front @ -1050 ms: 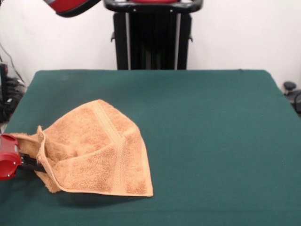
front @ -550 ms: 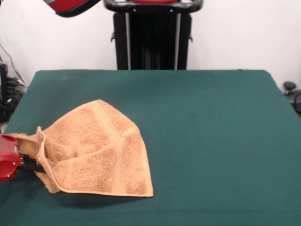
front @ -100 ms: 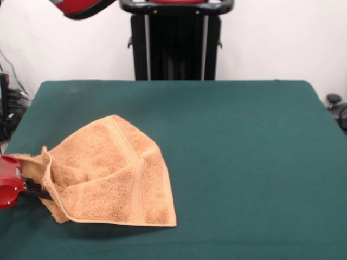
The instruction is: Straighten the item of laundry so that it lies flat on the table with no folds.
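Observation:
The item of laundry (front @ -100 ms: 108, 173) is an orange-tan terry towel lying folded over on itself at the left front of the green table (front @ -100 ms: 238, 151). A woven band runs diagonally across its top layer and bends at a crease. My gripper (front @ -100 ms: 37, 188) comes in low from the left edge, red body with black fingers, shut on the towel's left corner, which is lifted and bunched around the fingers. The towel's right edge rests on the table; its front edge is held up off it.
The table's left edge lies just beside the gripper. Cables and dark equipment (front @ -100 ms: 6, 108) sit off the table at the left, and a black object (front @ -100 ms: 336, 105) at the right.
The gripper has stayed in place with the towel corner; the rest of the towel has barely shifted.

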Tool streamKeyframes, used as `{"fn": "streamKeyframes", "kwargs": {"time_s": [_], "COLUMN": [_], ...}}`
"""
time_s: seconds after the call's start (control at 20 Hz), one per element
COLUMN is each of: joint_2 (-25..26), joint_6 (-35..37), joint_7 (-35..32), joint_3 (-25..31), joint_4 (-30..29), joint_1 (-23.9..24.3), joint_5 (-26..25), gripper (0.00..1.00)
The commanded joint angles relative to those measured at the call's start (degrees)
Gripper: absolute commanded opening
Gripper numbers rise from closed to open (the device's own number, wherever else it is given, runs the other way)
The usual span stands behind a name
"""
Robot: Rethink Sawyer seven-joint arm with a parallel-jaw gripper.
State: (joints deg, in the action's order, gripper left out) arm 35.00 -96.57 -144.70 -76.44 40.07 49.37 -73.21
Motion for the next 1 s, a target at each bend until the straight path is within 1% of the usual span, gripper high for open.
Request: {"fn": "streamKeyframes", "kwargs": {"time_s": [0.05, 0.75, 0.85, 1.0], "joint_2": [3.3, 3.0, 2.5, 1.8], "joint_6": [15.3, 15.6, 16.6, 18.0], "joint_7": [3.0, 1.9, 1.6, 2.9], "joint_3": [-5.2, -4.8, -4.5, -3.3], "joint_4": [-2.2, -3.3, -4.2, -6.1], "joint_1": [-0.8, -1.7, -2.6, -3.9], "joint_5": [-0.9, -0.6, -1.3, -1.9], "gripper": [1.00, 1.00, 1.00, 1.00]}}
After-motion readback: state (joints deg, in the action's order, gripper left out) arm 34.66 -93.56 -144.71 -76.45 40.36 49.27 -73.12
